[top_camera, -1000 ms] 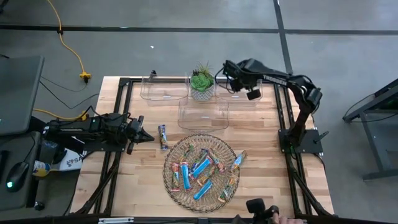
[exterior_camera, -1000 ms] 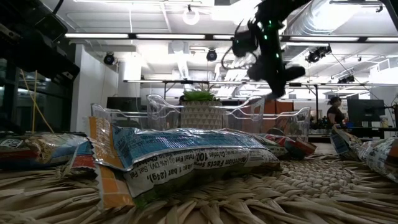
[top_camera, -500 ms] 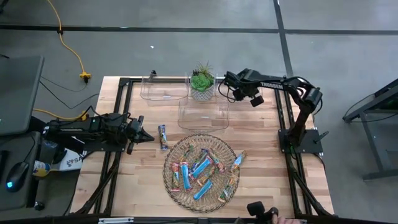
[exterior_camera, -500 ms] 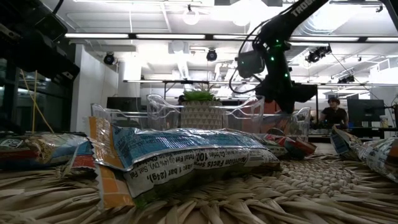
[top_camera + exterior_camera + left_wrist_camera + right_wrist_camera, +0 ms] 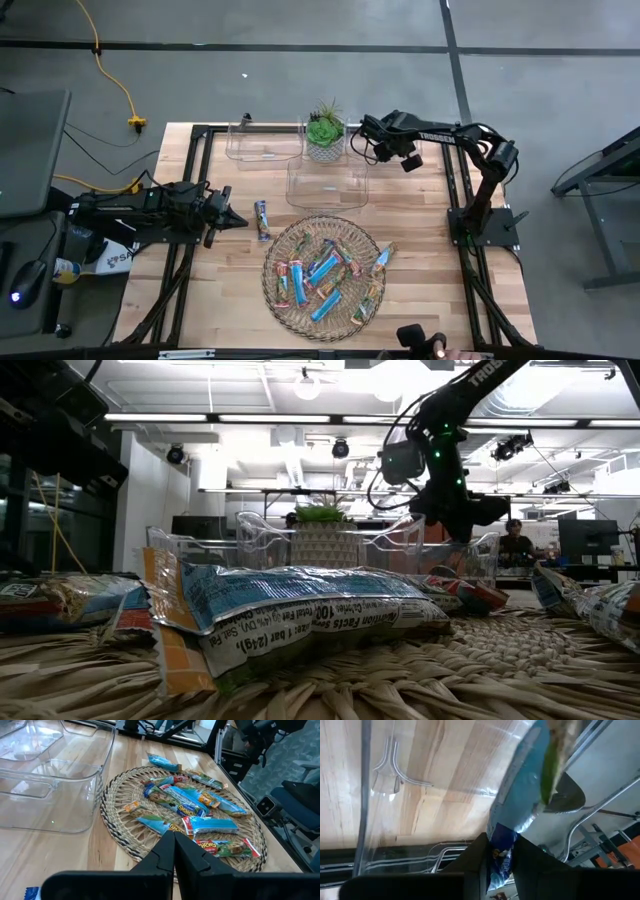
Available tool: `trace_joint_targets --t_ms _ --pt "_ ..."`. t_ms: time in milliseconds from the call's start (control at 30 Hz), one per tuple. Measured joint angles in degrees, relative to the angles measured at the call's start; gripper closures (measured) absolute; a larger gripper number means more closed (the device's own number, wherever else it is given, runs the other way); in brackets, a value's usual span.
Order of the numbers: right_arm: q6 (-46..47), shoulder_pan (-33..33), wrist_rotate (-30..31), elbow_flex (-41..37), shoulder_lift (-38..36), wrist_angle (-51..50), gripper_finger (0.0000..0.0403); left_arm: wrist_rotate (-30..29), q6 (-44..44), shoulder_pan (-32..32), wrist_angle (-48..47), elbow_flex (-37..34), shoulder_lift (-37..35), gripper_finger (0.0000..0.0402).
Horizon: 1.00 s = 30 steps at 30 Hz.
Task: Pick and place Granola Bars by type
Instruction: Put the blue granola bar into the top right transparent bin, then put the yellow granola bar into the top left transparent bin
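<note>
The right gripper [image 5: 497, 857] pinches one end of a blue-wrapped granola bar [image 5: 517, 805], which dangles over the clear bin [image 5: 375, 155] just right of the potted plant [image 5: 325, 128]. Judging by its hang, the bar is light, its wrapper slick and crinkly, best held across the flat middle. The left gripper [image 5: 174, 851] waits clenched and empty, left of the wicker tray [image 5: 280, 245].
</note>
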Motion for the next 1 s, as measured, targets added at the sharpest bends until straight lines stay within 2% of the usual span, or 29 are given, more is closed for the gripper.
trace_joint_targets --t_ms 167,400,700,833,1000 --pt "3.0 0.0 1.0 0.0 0.0 0.0 0.0318 0.0 0.0 0.0 0.0 0.0 0.0 0.0401" --pt "7.8 0.0 5.8 0.1 0.0 -0.5 0.0290 0.0 0.0 0.0 0.0 0.0 0.0 0.0401" --pt "20.2 0.3 4.7 6.6 0.0 -7.0 0.0283 0.0 0.0 0.0 0.0 0.0 0.0 0.0401" --pt "31.5 1.0 -1.8 14.6 0.0 -13.6 0.0283 -0.3 0.0 0.0 0.0 0.0 0.0 0.0401" --pt "48.6 1.2 -17.1 26.8 0.0 -21.1 0.0283 -0.2 0.0 0.0 0.0 0.0 0.0 0.0401"
